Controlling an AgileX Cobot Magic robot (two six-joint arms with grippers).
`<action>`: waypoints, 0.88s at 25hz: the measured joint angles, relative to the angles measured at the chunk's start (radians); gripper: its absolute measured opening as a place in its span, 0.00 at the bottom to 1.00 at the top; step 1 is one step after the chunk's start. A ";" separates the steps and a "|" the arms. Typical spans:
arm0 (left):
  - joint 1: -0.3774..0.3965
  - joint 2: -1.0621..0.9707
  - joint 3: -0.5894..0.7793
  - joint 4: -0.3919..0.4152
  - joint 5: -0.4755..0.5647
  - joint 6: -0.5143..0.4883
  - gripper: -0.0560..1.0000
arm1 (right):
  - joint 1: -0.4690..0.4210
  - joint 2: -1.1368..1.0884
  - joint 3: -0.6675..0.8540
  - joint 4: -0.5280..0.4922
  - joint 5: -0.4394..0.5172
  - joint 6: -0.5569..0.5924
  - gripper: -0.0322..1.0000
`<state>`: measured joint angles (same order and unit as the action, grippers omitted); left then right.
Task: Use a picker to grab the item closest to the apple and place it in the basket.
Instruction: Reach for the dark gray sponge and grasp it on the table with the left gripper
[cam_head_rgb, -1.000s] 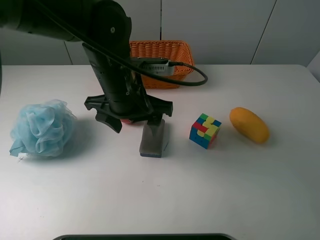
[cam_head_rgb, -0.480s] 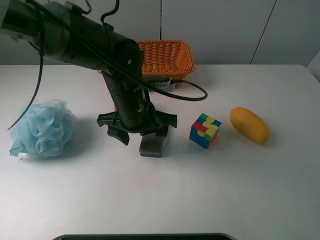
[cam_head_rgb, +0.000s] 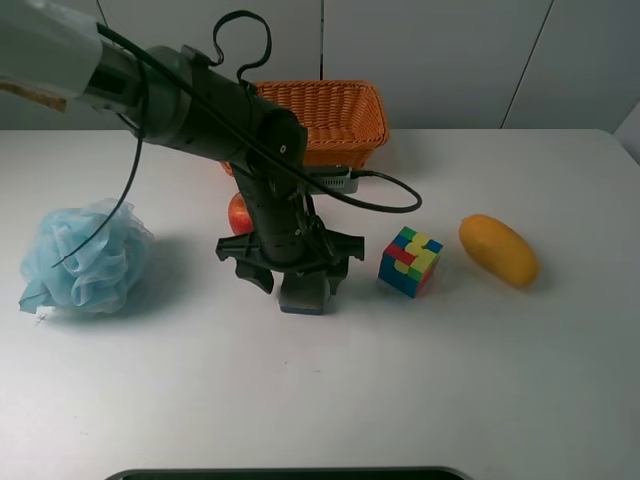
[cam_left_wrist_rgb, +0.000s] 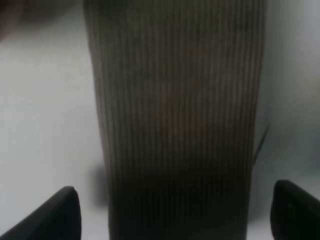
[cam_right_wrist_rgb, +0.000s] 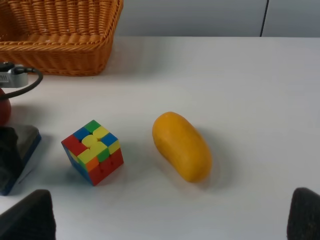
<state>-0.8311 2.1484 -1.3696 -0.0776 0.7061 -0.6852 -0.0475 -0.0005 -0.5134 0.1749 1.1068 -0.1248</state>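
A red apple (cam_head_rgb: 238, 213) lies left of centre, half hidden behind my left arm. Right next to it lies a grey block with a blue base (cam_head_rgb: 303, 295). My left gripper (cam_head_rgb: 298, 278) is low over this block, open, with one finger on each side. In the left wrist view the ribbed grey block (cam_left_wrist_rgb: 175, 115) fills the middle between the open fingertips (cam_left_wrist_rgb: 52, 215). An orange wicker basket (cam_head_rgb: 350, 110) stands at the back. My right gripper (cam_right_wrist_rgb: 165, 220) is open and empty; it is out of the high view.
A colourful puzzle cube (cam_head_rgb: 410, 261) sits right of the block, and a yellow mango (cam_head_rgb: 498, 250) farther right. A blue bath pouf (cam_head_rgb: 85, 255) lies at the far left. The left arm's cable (cam_head_rgb: 385, 195) loops over the table near the basket.
My left arm has moved right and down, uncovering the apple. Its open fingers now straddle the grey block. The objects have not moved.
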 joint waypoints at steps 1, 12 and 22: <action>0.000 0.002 0.000 0.000 -0.004 0.000 0.74 | 0.000 0.000 0.000 0.000 0.000 0.000 0.71; 0.000 0.009 -0.002 0.040 -0.014 -0.016 0.73 | 0.000 0.000 0.000 0.000 0.000 0.000 0.71; 0.000 0.022 -0.002 0.042 -0.032 -0.019 0.56 | 0.000 0.000 0.000 0.000 0.000 0.000 0.71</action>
<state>-0.8311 2.1703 -1.3711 -0.0357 0.6743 -0.7041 -0.0475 -0.0005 -0.5134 0.1749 1.1068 -0.1248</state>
